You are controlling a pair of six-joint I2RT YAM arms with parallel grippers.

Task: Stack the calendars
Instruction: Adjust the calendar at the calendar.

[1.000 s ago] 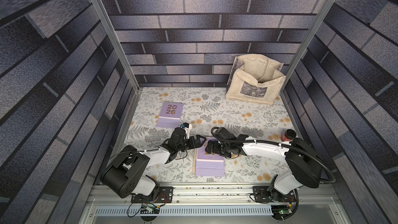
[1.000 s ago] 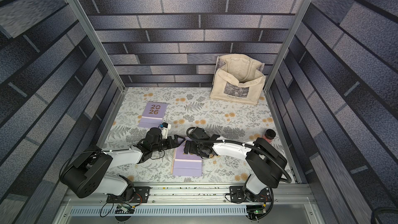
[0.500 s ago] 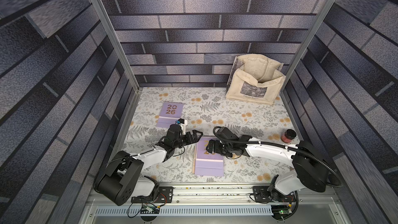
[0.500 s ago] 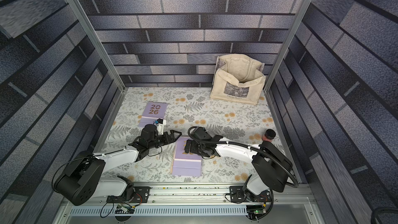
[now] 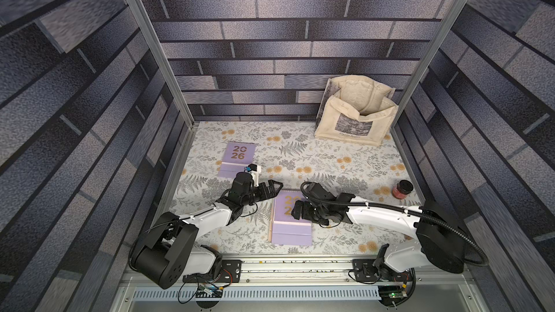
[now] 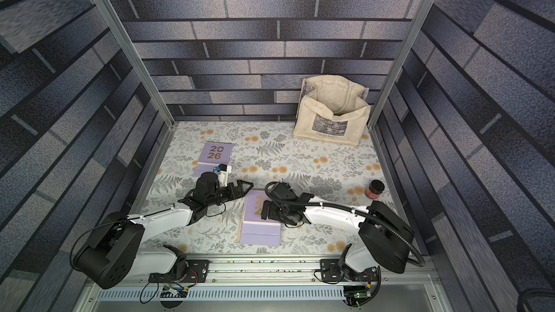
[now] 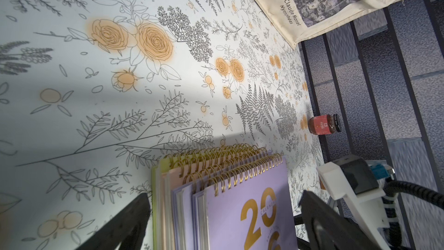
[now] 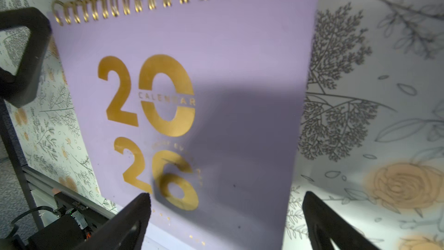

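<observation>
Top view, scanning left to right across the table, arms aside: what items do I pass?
From the left: lone lavender calendar → calendar stack → cream tote bag → red jar.

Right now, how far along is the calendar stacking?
Done: the stack near the front holds four calendars, lavender on top. In hand: nothing; the left gripper and right gripper are both open, by it. Left: the lone lavender calendar at the back needs adding.

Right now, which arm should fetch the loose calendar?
Left. The left gripper, open, is close to the loose calendar. The right gripper, also open, is over the stack, farther away.
</observation>
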